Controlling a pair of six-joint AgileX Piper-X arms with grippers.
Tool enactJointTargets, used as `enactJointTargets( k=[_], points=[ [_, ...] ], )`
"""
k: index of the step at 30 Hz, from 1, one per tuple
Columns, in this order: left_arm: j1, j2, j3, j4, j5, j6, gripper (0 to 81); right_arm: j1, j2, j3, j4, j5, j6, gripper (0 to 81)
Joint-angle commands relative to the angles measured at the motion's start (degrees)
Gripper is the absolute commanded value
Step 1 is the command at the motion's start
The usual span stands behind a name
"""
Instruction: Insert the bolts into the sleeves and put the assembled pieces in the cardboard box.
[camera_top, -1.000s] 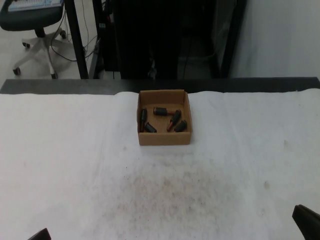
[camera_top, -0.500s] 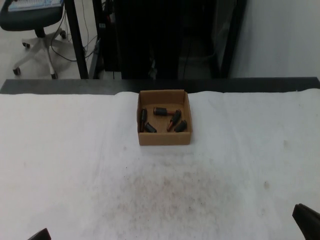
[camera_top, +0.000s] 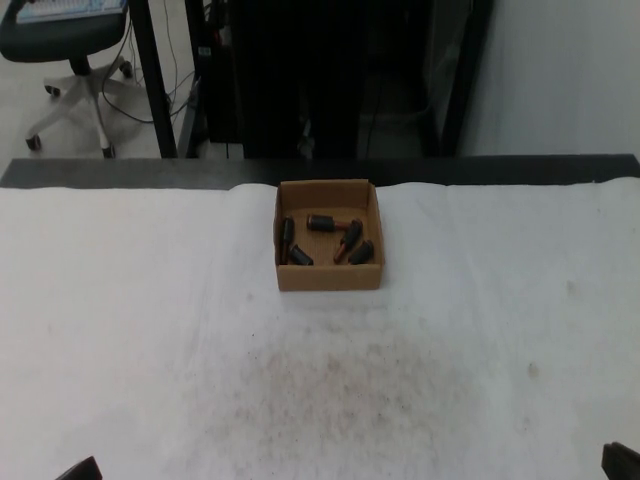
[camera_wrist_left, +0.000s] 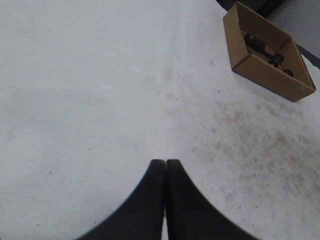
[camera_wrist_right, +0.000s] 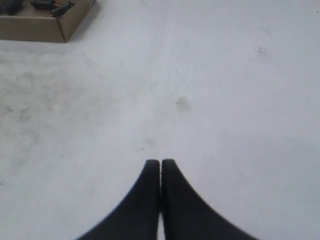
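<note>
A small cardboard box stands near the far middle of the white-covered bench, with several dark bolt-and-sleeve pieces lying inside it. The left wrist view shows the box off to one side with dark pieces in it. My left gripper hangs shut over bare cloth, far from the box, nothing between its fingers. My right gripper is also shut and empty over bare cloth, with a corner of the box far off. The arms' tips sit at the near corners.
The white cloth carries a speckled dirty patch in front of the box. A dark bench edge runs along the back. An office chair and black frame posts stand behind the bench.
The arm at the near right corner has drawn back toward the near edge, so less of it shows. The box and its pieces have not moved.
</note>
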Motion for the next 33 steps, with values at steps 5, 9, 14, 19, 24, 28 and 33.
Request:
enactJointTargets(
  k=[5,9,14,19,24,28,33],
  points=[
    [-0.13,0.0,-0.54,-0.72,-0.07,-0.37,0.3,-0.34,-0.1,-0.52,0.32,1.45,-0.43,0.8],
    [-0.13,0.0,-0.54,-0.72,-0.07,-0.37,0.3,-0.34,-0.1,-0.52,0.32,1.45,-0.43,0.8],
    [-0.13,0.0,-0.54,-0.72,-0.07,-0.37,0.3,-0.34,-0.1,-0.52,0.32,1.45,-0.43,0.8],
    [-0.13,0.0,-0.54,-0.72,-0.07,-0.37,0.3,-0.34,-0.1,-0.52,0.32,1.45,-0.43,0.8],
    [-0.13,0.0,-0.54,-0.71,-0.07,4.16,0.3,-0.34,-0.1,-0.52,0.32,1.45,-0.43,0.8],
    [-0.13,0.0,-0.54,-0.61,0.03,11.95,0.3,-0.34,-0.1,-0.52,0.32,1.45,-0.43,0.8],
    [-0.13,0.0,-0.54,-0.61,0.03,17.04,0.3,-0.34,-0.1,-0.52,0.32,1.45,-0.43,0.8]
  ],
)
